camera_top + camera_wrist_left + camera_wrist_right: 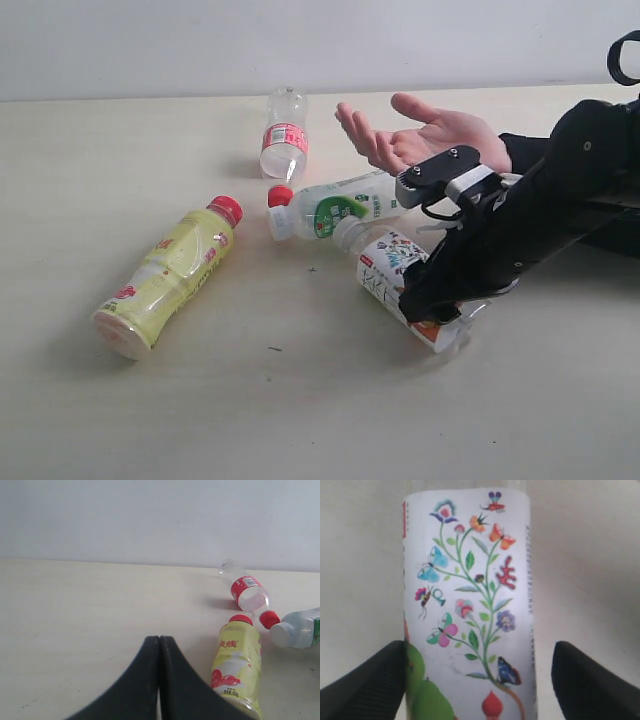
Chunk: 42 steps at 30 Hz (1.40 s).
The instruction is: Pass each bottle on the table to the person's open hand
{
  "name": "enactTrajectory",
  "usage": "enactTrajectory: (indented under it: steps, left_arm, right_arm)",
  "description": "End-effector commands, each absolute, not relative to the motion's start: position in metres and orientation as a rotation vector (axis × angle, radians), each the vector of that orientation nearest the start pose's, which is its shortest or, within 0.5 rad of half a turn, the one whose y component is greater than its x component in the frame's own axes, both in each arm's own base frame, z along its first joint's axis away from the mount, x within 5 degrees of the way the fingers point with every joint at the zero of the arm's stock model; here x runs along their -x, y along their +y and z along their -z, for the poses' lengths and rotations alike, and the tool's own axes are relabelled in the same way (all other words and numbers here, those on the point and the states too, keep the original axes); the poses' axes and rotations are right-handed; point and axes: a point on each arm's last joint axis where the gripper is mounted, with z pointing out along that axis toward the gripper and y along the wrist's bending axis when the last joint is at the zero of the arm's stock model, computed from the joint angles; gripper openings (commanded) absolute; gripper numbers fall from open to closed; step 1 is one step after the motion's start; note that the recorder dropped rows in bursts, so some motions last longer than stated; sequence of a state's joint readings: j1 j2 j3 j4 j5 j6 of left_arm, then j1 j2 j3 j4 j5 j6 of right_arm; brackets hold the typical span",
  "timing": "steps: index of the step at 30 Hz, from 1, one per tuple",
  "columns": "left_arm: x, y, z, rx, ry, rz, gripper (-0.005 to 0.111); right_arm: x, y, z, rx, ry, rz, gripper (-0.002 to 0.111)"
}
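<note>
- Right gripper (477,650) is released: its black fingers (365,680) stand wide, one on each side of the floral-label bottle (470,605). One finger is at the bottle's edge, and a gap shows at the other, so it is not clamped.
- In the exterior view, the floral-label bottle lies on its side on the table (300,420), right of centre, partly under the right arm.
- Left gripper (159,639) is clenched, its fingers pressed together with nothing between them, and it hangs over bare table.
- Green-white label bottle (340,208) lies on its side at centre, its near side touching the floral-label bottle's neck. A red cap (280,196) sits at its left end; cannot tell which bottle it belongs to.
- Yellow bottle (165,280) lies on its side at lower left, its cap pointing to upper right.
- Small clear bottle (284,140) lies at upper centre.
- Person's open hand (420,135) is at upper right, palm up and fingers spread, just behind the right arm; no bottle is in it.
</note>
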State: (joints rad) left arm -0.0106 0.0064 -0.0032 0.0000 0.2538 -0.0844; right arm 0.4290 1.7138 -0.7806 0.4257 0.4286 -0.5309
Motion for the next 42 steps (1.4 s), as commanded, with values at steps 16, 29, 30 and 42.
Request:
enactTrajectory:
  steps: [16, 29, 30, 42]
  left_arm:
    - [-0.055, -0.001, -0.191, 0.07, 1.727, 0.077, 0.0]
    - [-0.055, -0.001, -0.191, 0.07, 1.727, 0.077, 0.0]
    - [-0.055, -0.001, -0.191, 0.07, 1.727, 0.077, 0.0]
    - [-0.055, -0.001, -0.191, 0.07, 1.727, 0.077, 0.0]
  right_arm:
    - [-0.245, 0.135, -0.163, 0.829, 2.73, -0.394, 0.0]
    - [-0.175, 0.112, -0.266, 0.882, 2.588, -0.521, 0.0]
    - [-0.169, 0.107, -0.277, 0.843, 2.549, -0.498, 0.0]
    - [-0.153, 0.073, -0.33, 0.5, 2.416, -0.244, 0.0]
